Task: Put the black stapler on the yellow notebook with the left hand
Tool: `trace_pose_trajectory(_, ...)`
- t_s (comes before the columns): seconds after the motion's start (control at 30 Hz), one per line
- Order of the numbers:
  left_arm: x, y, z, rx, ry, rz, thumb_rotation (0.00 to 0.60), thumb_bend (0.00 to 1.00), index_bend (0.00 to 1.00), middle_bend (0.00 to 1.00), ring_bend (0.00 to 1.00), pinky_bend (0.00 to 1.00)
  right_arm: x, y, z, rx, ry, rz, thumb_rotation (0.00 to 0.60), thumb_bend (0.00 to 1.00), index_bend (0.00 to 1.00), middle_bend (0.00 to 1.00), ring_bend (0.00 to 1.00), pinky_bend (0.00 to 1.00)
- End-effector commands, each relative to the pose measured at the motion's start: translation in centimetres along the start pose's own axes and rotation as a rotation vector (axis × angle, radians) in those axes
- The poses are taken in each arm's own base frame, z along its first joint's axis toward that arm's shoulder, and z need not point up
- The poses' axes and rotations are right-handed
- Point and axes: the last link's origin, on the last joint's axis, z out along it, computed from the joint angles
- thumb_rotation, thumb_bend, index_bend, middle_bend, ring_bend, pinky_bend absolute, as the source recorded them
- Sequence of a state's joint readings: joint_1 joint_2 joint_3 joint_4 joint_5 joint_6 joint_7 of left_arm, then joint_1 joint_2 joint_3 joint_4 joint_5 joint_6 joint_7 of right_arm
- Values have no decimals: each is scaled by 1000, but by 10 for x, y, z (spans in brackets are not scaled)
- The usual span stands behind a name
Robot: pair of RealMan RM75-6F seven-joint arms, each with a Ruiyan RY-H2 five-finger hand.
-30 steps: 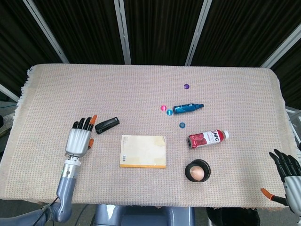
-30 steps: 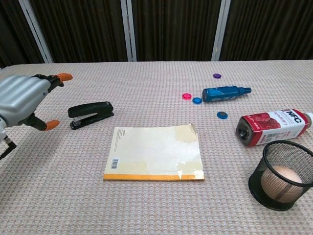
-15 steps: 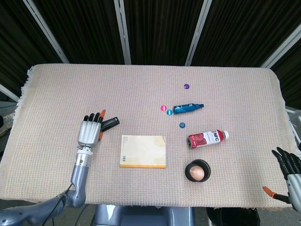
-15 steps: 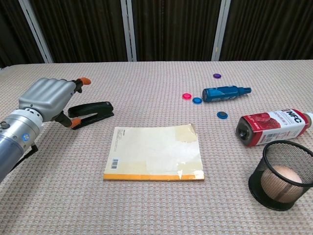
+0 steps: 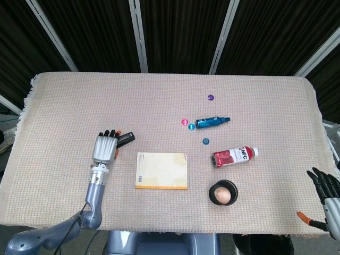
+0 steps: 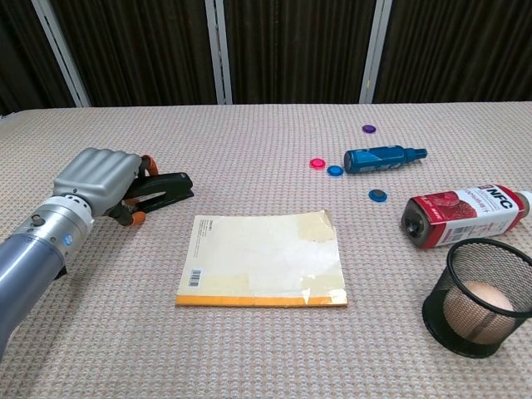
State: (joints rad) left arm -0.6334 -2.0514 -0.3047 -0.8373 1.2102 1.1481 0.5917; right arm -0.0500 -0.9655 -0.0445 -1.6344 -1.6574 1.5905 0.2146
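The black stapler [image 5: 126, 138] [image 6: 169, 185] lies on the cloth just beyond the yellow notebook's [image 5: 161, 170] [image 6: 262, 258] far left corner. My left hand [image 5: 105, 146] [image 6: 98, 177] covers the stapler's left end. Its fingers curl over the far side and the orange-tipped thumb sits on the near side, so the stapler is held between them. Only the stapler's right half shows, and it still rests on the table. My right hand [image 5: 325, 194] is raised over the table's near right corner with its fingers apart, holding nothing.
A blue bottle [image 6: 384, 157] lies at the back right, with several small coloured discs [image 6: 335, 170] around it. A red bottle [image 6: 465, 214] lies on its side at the right. In front of it stands a black mesh cup [image 6: 474, 297] holding a pale ball.
My left hand moved right and down onto the stapler's left end, and its fingers curled in around it. The stapler has not shifted. My right hand stayed raised.
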Motion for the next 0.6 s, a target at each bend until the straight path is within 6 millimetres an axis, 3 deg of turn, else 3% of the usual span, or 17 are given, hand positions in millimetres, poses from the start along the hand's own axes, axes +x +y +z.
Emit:
trace_pose_trajectory(0.03, -3, 5, 3, -3, -4, -11, 600, 301, 360, 350, 316, 437, 0, 0, -1, 1, 0, 0, 600, 61, 0, 0, 0, 0)
trace_pose_trajectory(0.4, -1, 11, 6, -6, 75, -52, 600, 353, 569, 561, 498, 536, -3, -2, -1, 8, -10, -12, 600, 62, 0, 0, 0, 0)
trace_pose_trajectory(0.6, 3, 7, 6, 6, 104, -75, 600, 373, 604, 593, 527, 562, -4, -2, 0, 5, -13, -14, 600, 61, 0, 0, 0, 0)
